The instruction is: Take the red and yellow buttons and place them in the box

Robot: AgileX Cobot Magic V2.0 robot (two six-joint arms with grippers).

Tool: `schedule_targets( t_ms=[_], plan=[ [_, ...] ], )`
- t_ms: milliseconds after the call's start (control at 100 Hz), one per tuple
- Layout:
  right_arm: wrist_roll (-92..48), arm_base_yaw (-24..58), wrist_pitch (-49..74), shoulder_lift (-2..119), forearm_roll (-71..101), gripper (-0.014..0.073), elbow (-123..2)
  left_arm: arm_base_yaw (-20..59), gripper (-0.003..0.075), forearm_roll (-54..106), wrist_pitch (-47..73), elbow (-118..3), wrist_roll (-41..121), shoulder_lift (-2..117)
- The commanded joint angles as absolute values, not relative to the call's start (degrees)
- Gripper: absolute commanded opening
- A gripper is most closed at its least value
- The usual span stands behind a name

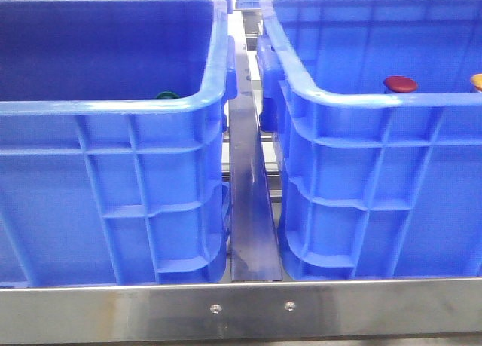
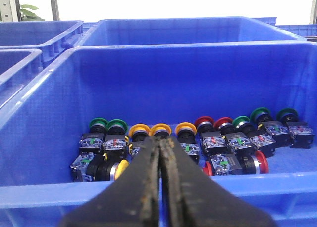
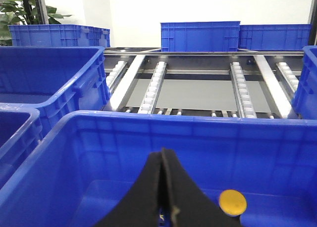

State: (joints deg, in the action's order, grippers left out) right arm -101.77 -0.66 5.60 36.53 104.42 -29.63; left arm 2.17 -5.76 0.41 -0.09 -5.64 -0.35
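Note:
In the front view a dark red button cap (image 1: 400, 84) and a yellow-orange cap (image 1: 477, 82) show just above the near rim of the right blue crate (image 1: 376, 180). Neither gripper shows there. In the left wrist view my left gripper (image 2: 161, 139) is shut and empty, above the near rim of a blue crate (image 2: 44, 193) that holds several yellow buttons (image 2: 139, 130), red buttons (image 2: 203, 121) and green buttons (image 2: 98, 123). In the right wrist view my right gripper (image 3: 163, 152) is shut and empty over a blue crate (image 3: 198, 123) with one yellow button (image 3: 233, 202) inside.
The left blue crate (image 1: 113, 180) shows a green cap (image 1: 166, 95) at its rim. A metal rail (image 1: 252, 210) runs between the two crates, with a steel bar (image 1: 241, 308) in front. Roller tracks (image 3: 153, 86) and more blue crates (image 3: 200, 36) lie beyond.

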Motion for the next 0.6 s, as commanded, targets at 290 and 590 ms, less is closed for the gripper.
schedule_targets(
  t_ms=[290,590],
  plan=[
    [-101.6,-0.7,7.5,36.3,108.7,-0.0069,-31.1,2.6,-0.0020,-5.7,-4.5,1.1,-5.9,-2.1],
    [-99.5,-0.7,11.9,34.8,105.6,-0.0069,-31.1,2.6,-0.0020,-5.7,-4.5,1.1,-5.9,-2.1]
  ],
)
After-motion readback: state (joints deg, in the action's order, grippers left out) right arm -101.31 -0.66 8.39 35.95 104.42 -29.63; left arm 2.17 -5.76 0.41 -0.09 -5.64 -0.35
